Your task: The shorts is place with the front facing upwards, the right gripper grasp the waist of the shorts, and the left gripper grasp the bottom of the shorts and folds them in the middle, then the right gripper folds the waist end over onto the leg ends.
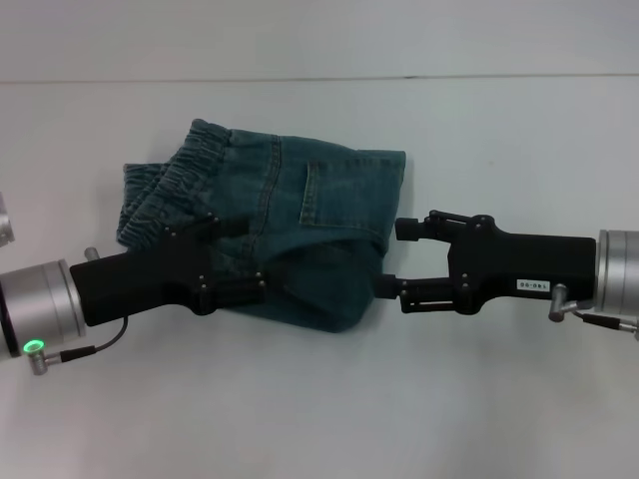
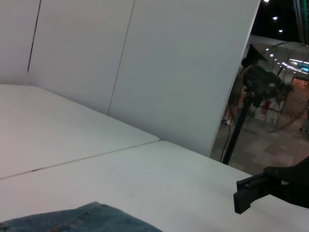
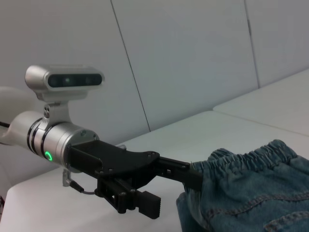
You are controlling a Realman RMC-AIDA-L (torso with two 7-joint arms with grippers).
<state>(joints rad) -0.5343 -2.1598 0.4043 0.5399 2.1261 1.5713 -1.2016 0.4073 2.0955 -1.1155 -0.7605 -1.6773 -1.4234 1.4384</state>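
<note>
Shorts [image 1: 290,225]: blue-green denim, folded into a compact bundle, lying on the white bench [image 1: 479,399] about midway between the two grippers. Waist [image 1: 175,185]: gathered elastic band, at the shorts' left end, layered double. A stitched pocket [image 1: 329,195] faces up on the top layer. Left gripper [image 1: 250,259]: black, silver wrist with green light, reaching in from the shorts' left; its fingers [image 1: 240,291] are spread, one lying over the denim just below the waist, the other at the shorts' near edge; whether they pinch cloth cannot be told. Right gripper [image 1: 394,259]: black, white label, at the shorts' right edge; fingers [image 1: 409,229] spread, the near one hovering above the near right corner, the far one just beside the right edge, holding nothing. A standing fan [image 2: 263,92] shows beyond the bench in the left wrist view.
</note>
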